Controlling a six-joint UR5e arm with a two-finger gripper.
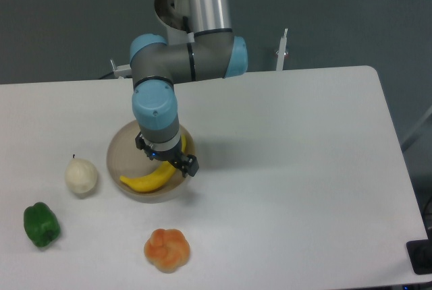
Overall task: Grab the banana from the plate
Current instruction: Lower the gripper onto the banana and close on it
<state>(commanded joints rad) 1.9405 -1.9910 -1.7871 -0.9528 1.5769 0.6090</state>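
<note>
Writing: no brand, label or lettering can be read on any item or on the arm.
Landmark: the plate [120, 157], a round beige dish on the white table [290, 168].
Banana: the banana [150, 179] lies in the plate, curving from the plate's near-left part up toward its right side; part of its upper half is covered by the arm.
Gripper: the gripper [167, 158] hangs over the right half of the plate, right above the banana's middle; one dark finger shows at the plate's right rim, another over the plate's centre.
Gripper state: the fingers look spread with the banana between them, but whether they touch it I cannot tell.
Hidden: the blue wrist joint blocks part of the plate's far rim; the banana's upper end shows just right of it.
White round fruit [81, 176]: just left of the plate, apart from it.
Green pepper [41, 224]: further left and nearer the camera than the plate.
Orange lobed fruit [167, 249]: in front of the plate, well apart.
Cut off: the arm's upper tube leaves the top edge; a dark object sits at the lower right corner, unclear.
</note>
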